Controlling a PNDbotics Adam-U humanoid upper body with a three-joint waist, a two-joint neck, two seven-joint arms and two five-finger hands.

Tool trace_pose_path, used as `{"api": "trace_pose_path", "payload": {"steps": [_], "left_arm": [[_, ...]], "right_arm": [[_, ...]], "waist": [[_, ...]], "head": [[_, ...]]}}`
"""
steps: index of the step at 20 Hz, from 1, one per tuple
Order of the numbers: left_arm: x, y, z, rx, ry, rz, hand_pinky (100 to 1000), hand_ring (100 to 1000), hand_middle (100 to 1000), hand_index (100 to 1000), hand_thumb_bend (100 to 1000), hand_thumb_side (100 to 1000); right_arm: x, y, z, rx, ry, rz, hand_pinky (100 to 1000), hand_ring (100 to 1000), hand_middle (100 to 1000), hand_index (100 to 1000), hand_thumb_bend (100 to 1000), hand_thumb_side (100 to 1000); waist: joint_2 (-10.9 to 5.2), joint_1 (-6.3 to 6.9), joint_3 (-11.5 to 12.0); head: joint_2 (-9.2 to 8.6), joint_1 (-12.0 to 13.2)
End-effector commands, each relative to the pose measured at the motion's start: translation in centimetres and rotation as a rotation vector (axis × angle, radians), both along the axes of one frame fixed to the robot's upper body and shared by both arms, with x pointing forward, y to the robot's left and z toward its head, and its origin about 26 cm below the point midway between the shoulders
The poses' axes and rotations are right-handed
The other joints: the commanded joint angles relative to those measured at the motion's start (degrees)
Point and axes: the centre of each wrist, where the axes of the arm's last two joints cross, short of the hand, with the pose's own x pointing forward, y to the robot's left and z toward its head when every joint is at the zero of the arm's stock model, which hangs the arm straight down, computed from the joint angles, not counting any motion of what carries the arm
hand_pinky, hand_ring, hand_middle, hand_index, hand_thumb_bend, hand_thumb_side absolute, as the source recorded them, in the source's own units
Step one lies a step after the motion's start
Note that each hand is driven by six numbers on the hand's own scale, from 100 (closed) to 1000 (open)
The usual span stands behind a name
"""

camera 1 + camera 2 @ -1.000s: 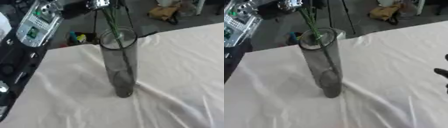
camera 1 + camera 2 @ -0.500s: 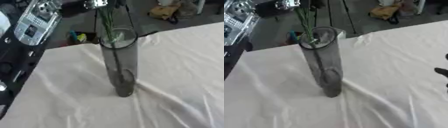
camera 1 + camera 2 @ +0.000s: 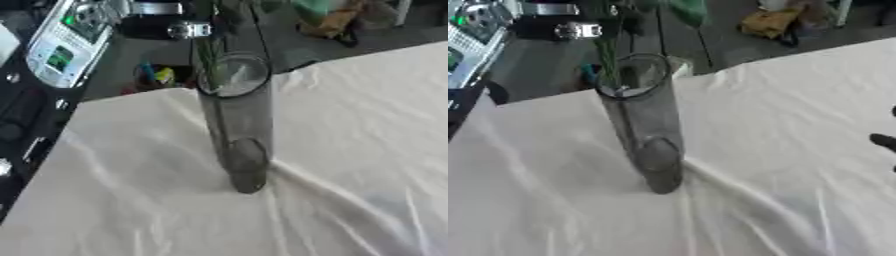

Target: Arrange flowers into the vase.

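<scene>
At the top of the left eye view we see the left robot hand (image 3: 162, 20), black with a silver joint, reaching in from the upper left above the vase mouth. It is blurred and partly cut by the frame edge, so we cannot tell whether its fingers are curled or straight, nor whether they touch the stems. Of the right robot hand (image 3: 885, 142) only dark fingertips show, at the right edge of the right eye view, apart from everything else; its state we cannot tell either.

Just below the left robot hand hang the thin green flower stems (image 3: 210, 55). They run down from the top edge and pass through the mouth of the tall smoky-grey transparent glass cylinder vase (image 3: 238, 125), on its left side. Through the dark glass a stem shows, reaching down inside to near the bottom, and no blossoms show within the frame.

The vase stands upright on the worktop, which is covered by a creased white cloth (image 3: 350, 150). A long fold runs from the vase's foot toward the lower right.

Beyond the worktop's far edge lies a dark floor with a yellowish crumpled thing (image 3: 773, 21). At the upper left a grey device with a small green screen (image 3: 63, 45) shows.
</scene>
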Motion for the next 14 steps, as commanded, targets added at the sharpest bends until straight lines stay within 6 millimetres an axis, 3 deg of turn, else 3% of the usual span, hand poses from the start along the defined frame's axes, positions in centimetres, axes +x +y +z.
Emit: {"api": "trace_pose_path", "payload": {"steps": [1,3,4,5,14], "left_arm": [[-0.9,0.9,1.9,0.004,-0.059,0.025,978,973,904,1000,100,1000],[-1.0,0.6,1.9,0.004,-0.059,0.010,976,975,907,1000,100,1000],[-1.0,0.4,1.7,-0.008,-0.046,-0.010,957,971,907,1000,100,908],[-1.0,0.1,1.6,-0.025,-0.030,-0.034,960,972,909,1000,100,1000],[-2.0,0.7,2.7,-0.112,-0.069,-0.007,991,985,927,1000,100,1000]], "right_arm": [[-0.1,0.0,1.0,-0.026,-0.024,0.005,826,1000,305,494,100,1000],[-0.1,0.1,1.0,-0.029,-0.021,0.009,826,1000,304,494,100,1000],[-0.1,0.1,1.0,-0.029,-0.020,0.011,827,1000,304,494,100,1000],[-0.1,0.2,1.0,-0.030,-0.019,0.012,827,1000,304,494,100,1000],[-0.1,0.2,1.1,-0.032,-0.012,0.013,827,1000,304,494,100,1000]], "waist": [[-2.07,0.51,0.05],[-2.09,0.62,0.01],[-2.09,0.67,-0.03],[-2.09,0.71,-0.05],[-2.01,0.91,-0.01]], "head": [[0.39,-0.08],[0.34,-0.13],[0.33,-0.13],[0.34,-0.13],[0.35,-0.26]]}}
